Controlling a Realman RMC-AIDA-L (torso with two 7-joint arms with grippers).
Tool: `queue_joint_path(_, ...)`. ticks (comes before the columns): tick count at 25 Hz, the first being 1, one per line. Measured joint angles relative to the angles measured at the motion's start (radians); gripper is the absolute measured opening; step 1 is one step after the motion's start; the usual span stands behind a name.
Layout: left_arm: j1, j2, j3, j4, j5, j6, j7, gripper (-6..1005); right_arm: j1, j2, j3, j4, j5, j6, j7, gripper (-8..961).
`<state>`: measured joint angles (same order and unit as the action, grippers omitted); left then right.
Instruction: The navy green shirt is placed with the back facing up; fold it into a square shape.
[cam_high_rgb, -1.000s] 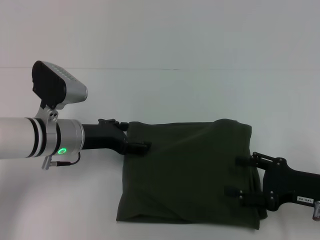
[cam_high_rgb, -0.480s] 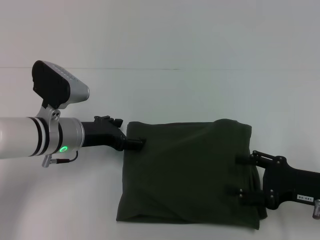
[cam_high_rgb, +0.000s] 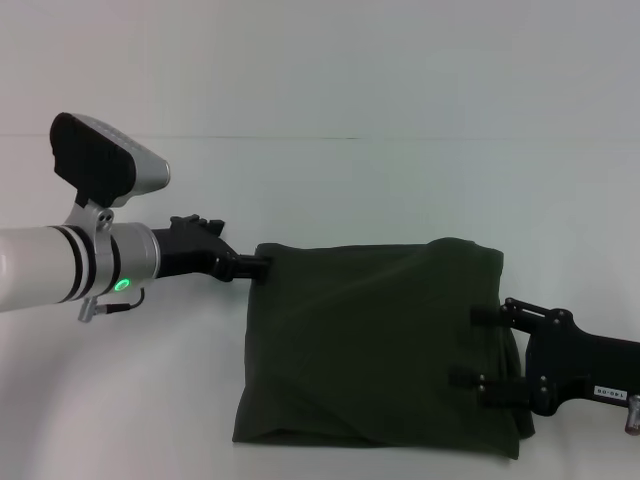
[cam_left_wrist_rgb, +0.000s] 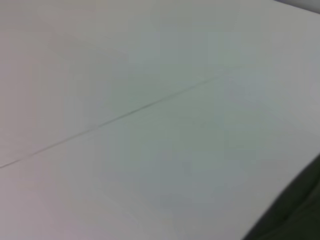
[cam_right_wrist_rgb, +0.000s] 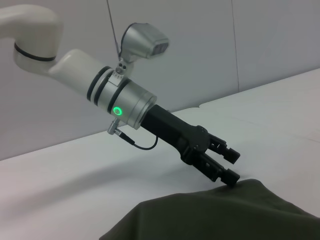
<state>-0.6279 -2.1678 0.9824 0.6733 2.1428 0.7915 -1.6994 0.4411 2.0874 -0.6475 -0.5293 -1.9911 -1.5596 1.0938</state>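
The navy green shirt (cam_high_rgb: 380, 340) lies folded into a rough square on the white table (cam_high_rgb: 400, 180), plain side up. It also shows in the right wrist view (cam_right_wrist_rgb: 210, 215) and as a dark corner in the left wrist view (cam_left_wrist_rgb: 300, 215). My left gripper (cam_high_rgb: 255, 266) is at the shirt's far left corner, one fingertip still over the cloth. In the right wrist view it (cam_right_wrist_rgb: 231, 166) is open and empty, its lower finger at the cloth's edge. My right gripper (cam_high_rgb: 475, 348) is open, its two fingers resting over the shirt's right edge.
The white table runs wide around the shirt, with a thin seam line (cam_high_rgb: 300, 138) across its far part. A pale wall (cam_right_wrist_rgb: 200, 50) stands behind the table.
My left gripper has drawn back to the left, one fingertip still over the shirt's far left corner. The shirt and the right gripper have not moved.
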Motion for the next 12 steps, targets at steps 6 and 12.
queue_joint_path(6,0.012,0.005,-0.012,0.004,-0.079,-0.052,-0.018,936,0.003,0.0,0.012,-0.002,0.0,0.003,0.0,899)
queue_joint_path(12,0.066,0.031,-0.059,0.087,-0.206,0.199,-0.011,936,0.004,0.0,0.047,-0.004,0.001,-0.003,-0.002,898)
